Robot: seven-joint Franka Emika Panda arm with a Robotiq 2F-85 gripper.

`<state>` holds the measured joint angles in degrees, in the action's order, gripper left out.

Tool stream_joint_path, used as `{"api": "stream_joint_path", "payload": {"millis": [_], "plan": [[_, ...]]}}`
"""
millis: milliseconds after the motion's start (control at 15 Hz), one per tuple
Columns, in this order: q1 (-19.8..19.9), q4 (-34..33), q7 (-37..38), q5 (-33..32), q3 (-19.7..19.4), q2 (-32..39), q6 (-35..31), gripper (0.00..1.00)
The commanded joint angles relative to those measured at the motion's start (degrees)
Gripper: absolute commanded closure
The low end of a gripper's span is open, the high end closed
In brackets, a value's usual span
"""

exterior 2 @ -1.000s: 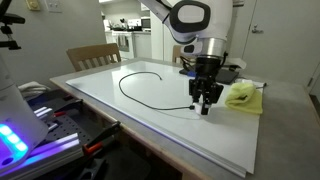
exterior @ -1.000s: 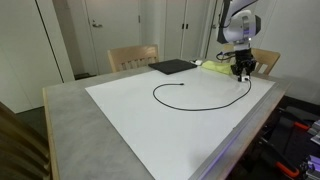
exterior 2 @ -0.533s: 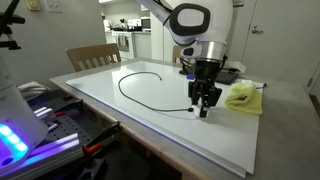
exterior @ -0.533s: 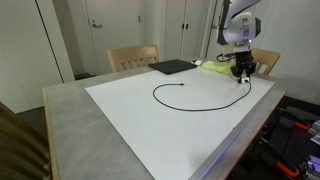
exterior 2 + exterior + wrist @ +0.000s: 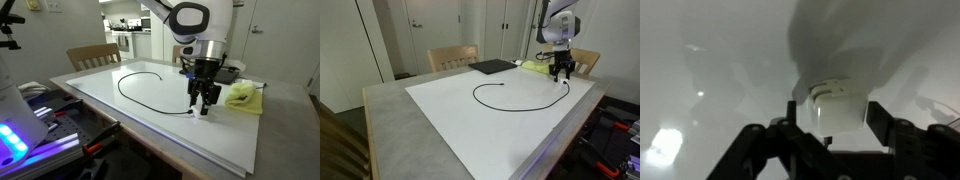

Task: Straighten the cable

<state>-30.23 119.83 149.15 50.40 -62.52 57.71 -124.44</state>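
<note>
Here we are at the far end of the surface (image 5: 385, 115), where the Panda arm reaches down and its gripper (image 5: 561, 77) hangs just over the edge of the big white sheet (image 5: 460, 130) that covers most of the top. In both exterior views the cable (image 5: 520, 109) lies on that sheet in 1 long open curve, not straight at all: 1 end sits free out on the white, the cord sweeps round in a wide bow, then runs back to finish right under the gripper (image 5: 202, 108). From this closer side the cable (image 5: 150, 105) shows as a thin black line with its near end lying on the sheet directly below the fingers (image 5: 195, 98). Those 2 fingers stand apart with a gap between them, tips pointing down, very close to the cord; whether they touch it I cannot tell. The wrist view is a blur of white, with the dark fingers (image 5: 765, 150) at the bottom edge, a white block between them and no cord to make out. Beside the gripper lies a crumpled yellow cloth (image 5: 242, 95), and a flat black pad (image 5: 492, 67) rests at the sheet's far edge. 2 wooden chairs (image 5: 453, 57) stand behind the surface.
</note>
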Motion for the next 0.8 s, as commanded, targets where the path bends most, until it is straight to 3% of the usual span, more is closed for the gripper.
{"api": "stream_joint_path", "payload": {"millis": [0, 267, 467, 533, 733], "plan": [[-3.22, 0.45, 0.01, 2.51, -3.42, 1.8, 2.31, 0.01], [-7.42, 0.5, 0.01, 0.26, -7.87, 1.82, 7.14, 0.0], [-9.83, -0.09, -1.88, -4.03, -8.3, -1.53, 8.99, 0.0], [-8.62, 0.03, 0.21, -10.15, -5.21, -6.96, 6.08, 0.0], [-9.84, 0.1, -0.95, -19.81, -1.1, -12.11, 4.36, 0.0]]}}
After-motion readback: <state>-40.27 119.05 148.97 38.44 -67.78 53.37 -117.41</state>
